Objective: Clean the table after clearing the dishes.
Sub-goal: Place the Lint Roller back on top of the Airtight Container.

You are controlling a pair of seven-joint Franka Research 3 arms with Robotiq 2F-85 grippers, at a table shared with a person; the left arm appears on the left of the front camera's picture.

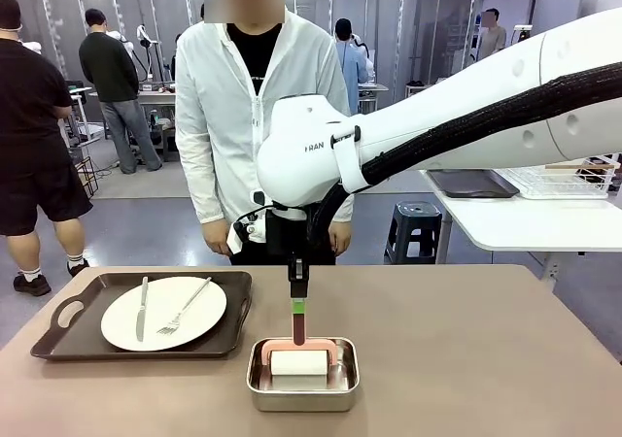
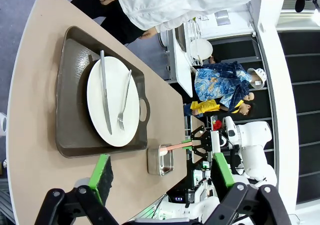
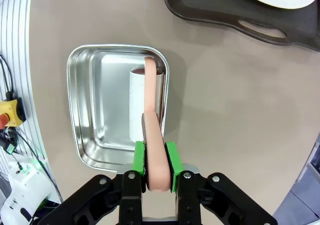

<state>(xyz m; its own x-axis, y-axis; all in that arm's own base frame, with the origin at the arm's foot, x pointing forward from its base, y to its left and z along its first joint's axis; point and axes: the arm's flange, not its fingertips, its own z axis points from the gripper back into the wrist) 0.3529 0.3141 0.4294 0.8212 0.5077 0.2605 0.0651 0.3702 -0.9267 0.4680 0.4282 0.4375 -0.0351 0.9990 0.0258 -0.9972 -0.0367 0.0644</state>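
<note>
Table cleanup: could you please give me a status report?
Right gripper shut on roller handle, roller in pan. Left gripper open, empty. One tray with plate uncleared on table. Person at far edge.

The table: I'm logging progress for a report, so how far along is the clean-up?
Done: the right hand is shut on the pink handle of the roller. In hand: it sits in the steel pan, ready to lift. Left: the tray with plate, knife and fork is on the table, uncleared, so clearing and cleaning both remain. The left hand is open, holding nothing.
</note>
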